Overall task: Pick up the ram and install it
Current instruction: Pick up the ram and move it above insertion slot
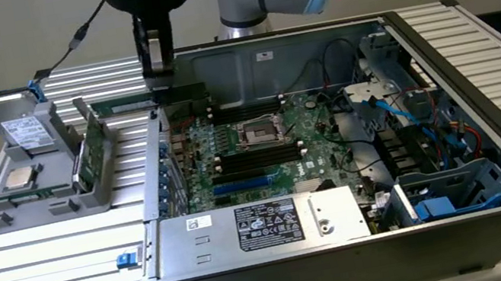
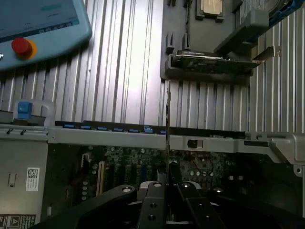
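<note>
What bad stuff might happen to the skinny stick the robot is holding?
1. The fingers pinch the thin ram while it sticks out sideways, so it might tilt or slip.
2. It hangs across the case's side wall, so lowering it right there could bump the wall.
3. The memory slots look narrow, with parts crowded around them. A slightly crooked ram might jam instead of going in.

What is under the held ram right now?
Seen edge-on from the wrist, the ram held by the shut gripper hangs over the case wall, motherboard and slatted table. The gripper covers whatever lies directly beneath its own end.
</note>
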You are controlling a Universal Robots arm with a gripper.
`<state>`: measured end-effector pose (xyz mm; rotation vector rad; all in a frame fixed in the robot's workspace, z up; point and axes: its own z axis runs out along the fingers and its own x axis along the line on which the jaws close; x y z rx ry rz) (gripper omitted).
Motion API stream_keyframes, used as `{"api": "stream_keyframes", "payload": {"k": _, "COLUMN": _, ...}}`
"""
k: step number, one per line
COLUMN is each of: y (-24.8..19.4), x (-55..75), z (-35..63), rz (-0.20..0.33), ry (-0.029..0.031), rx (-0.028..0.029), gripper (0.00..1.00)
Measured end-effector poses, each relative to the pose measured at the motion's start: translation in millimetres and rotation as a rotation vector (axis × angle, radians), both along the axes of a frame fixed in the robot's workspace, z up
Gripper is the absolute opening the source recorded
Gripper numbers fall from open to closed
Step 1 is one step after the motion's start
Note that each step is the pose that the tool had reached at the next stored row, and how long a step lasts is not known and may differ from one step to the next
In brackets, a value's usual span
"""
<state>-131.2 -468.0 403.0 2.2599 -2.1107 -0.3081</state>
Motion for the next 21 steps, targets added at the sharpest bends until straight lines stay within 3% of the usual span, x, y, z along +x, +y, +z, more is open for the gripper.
{"api": "stream_keyframes", "payload": {"k": 10, "y": -6.1, "x": 45.4, "z": 0.1, "rz": 0.000, "ry": -0.0001, "rx": 0.0111, "gripper": 0.13}}
{"api": "stream_keyframes", "payload": {"k": 21, "y": -7.0, "x": 95.5, "z": -0.2, "rz": 0.000, "ry": -0.0007, "rx": 0.0207, "gripper": 0.13}}
